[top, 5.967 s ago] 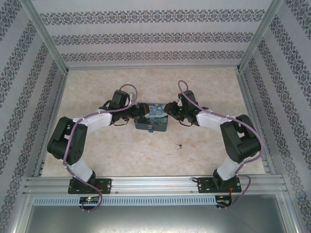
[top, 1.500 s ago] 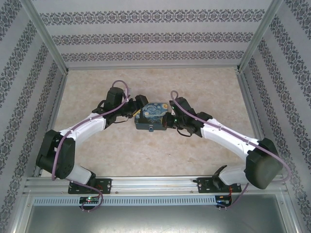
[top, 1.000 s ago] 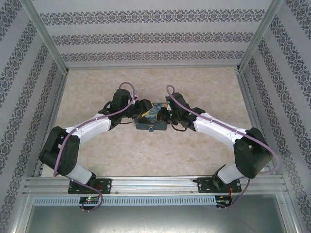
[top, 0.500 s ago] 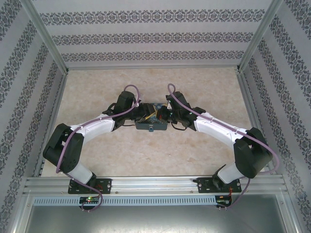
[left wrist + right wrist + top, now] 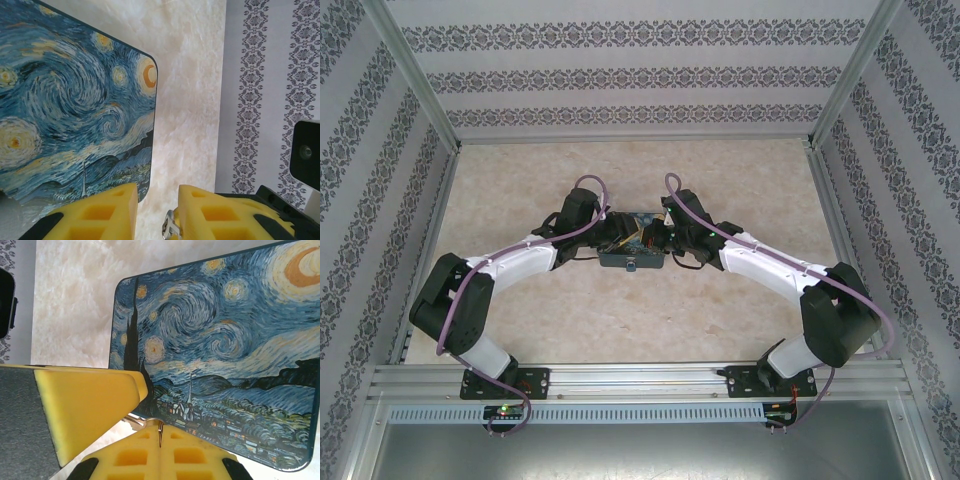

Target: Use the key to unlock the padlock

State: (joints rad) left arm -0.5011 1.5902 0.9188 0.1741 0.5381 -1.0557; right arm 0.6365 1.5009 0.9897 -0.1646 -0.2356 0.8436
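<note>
The painted tin (image 5: 632, 258) sits mid-table with both grippers meeting above it. A tiny metal padlock (image 5: 631, 266) hangs on its front face. My right gripper (image 5: 160, 427) is shut on the key (image 5: 160, 434), a thin metal edge pinched between its pads, with a silvery loop (image 5: 133, 421) sticking out to the left. My left gripper (image 5: 157, 190) has its yellow fingers apart beside the tin's lid (image 5: 75, 110). A small silvery piece (image 5: 172, 227) lies against its right finger (image 5: 215, 210). In the top view the left gripper (image 5: 616, 236) and right gripper (image 5: 656, 238) nearly touch.
The marble-patterned table (image 5: 640, 320) is walled by patterned panels on three sides, and an aluminium rail (image 5: 640, 380) runs along the near edge. One yellow finger (image 5: 85, 405) of the left gripper crosses the right wrist view close to the key.
The left gripper slid right over the tin to meet the right gripper, and its fingers narrowed. The right gripper closed on the key, rose and shifted over.
</note>
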